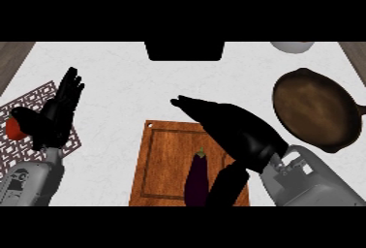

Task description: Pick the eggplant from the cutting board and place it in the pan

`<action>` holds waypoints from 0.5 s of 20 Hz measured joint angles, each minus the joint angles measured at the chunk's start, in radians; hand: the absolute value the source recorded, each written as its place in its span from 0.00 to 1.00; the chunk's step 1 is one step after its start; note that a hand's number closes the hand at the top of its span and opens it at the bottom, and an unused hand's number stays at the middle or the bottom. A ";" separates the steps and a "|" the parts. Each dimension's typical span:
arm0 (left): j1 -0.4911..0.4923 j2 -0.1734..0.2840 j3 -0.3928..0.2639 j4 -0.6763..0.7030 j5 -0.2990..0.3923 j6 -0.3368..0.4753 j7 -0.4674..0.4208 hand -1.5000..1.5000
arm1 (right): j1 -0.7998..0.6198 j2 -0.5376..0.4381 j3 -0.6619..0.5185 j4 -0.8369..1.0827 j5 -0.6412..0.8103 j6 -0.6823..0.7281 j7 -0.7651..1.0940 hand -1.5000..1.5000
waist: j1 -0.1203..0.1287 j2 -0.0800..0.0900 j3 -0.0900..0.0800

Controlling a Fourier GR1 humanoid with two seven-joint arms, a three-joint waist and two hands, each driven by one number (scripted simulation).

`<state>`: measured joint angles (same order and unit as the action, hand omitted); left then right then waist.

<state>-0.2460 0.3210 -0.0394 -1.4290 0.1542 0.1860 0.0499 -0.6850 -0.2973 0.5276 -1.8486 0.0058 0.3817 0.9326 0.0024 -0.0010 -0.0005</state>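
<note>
A dark purple eggplant (196, 178) lies lengthwise on the wooden cutting board (160, 164), stem pointing away from me. My right hand (236, 128) hovers over the board's right half with fingers stretched out toward the upper left and thumb hanging down just right of the eggplant; it is open and holds nothing. The brown pan (314, 109) sits at the right, nothing inside it. My left hand (57, 114) rests open at the left, fingers up.
A patterned mat (28, 104) lies at the left under a red object (13, 127) partly hidden by my left hand. A black block (184, 50) sits at the far edge, a white bowl (292, 46) at the far right.
</note>
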 measured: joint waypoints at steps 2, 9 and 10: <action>0.003 0.001 0.007 -0.011 -0.001 -0.008 0.008 0.50 | 0.002 0.021 0.004 0.013 0.028 -0.003 0.011 0.00 | 0.000 0.000 0.000; 0.015 -0.016 0.021 -0.022 -0.016 -0.016 0.009 0.50 | 0.055 0.017 0.003 0.045 0.098 0.023 0.007 0.00 | -0.001 0.000 0.000; 0.016 -0.020 0.021 -0.031 -0.020 -0.014 0.017 0.50 | 0.061 0.021 0.004 0.055 0.104 0.030 0.002 0.00 | -0.001 0.000 0.000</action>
<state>-0.2298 0.3008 -0.0186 -1.4602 0.1342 0.1718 0.0666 -0.6243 -0.2762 0.5312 -1.7936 0.1102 0.4119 0.9351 0.0016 -0.0011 -0.0003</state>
